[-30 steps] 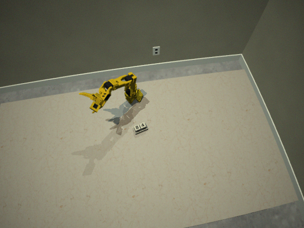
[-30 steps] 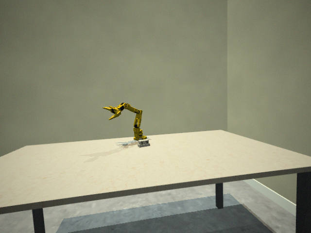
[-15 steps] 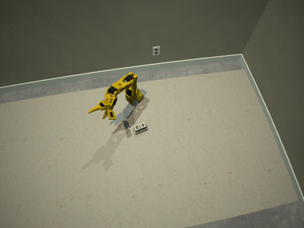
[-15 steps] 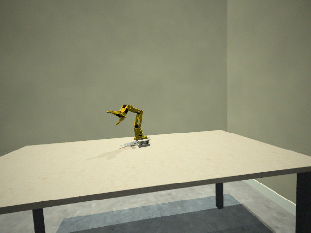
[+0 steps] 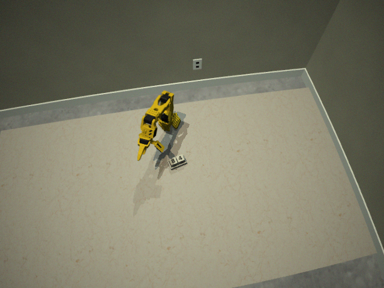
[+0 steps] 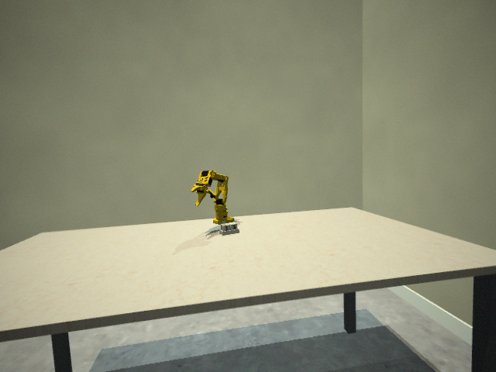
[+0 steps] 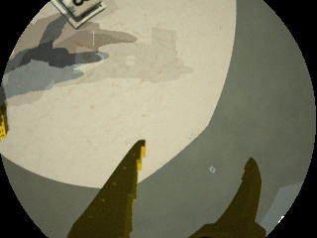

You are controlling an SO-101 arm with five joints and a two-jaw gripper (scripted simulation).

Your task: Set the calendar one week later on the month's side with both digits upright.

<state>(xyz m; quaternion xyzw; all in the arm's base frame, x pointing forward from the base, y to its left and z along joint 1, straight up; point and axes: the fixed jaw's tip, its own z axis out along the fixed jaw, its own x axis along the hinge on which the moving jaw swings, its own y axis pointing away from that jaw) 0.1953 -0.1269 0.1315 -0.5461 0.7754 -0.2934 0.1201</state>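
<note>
The calendar is a small white tray [image 5: 177, 166] [image 6: 229, 232] on the table in front of the arm's base. Two cubes stand in it side by side; from above the left cube [image 5: 173, 160] shows 8 and the right cube [image 5: 180, 158] shows 4. The wrist view catches only the 8 cube [image 7: 81, 0] at its top left. My gripper [image 5: 150, 152] [image 6: 203, 197] [image 7: 192, 166] is partly open and empty. It hangs in the air above the table, to the left of the tray and well clear of it, pointing down.
The yellow arm's base [image 5: 171, 121] [image 6: 221, 218] stands just behind the tray. The table [image 5: 248, 186] [image 6: 280, 256] is large and beige. A wall socket [image 5: 197, 63] sits on the back wall.
</note>
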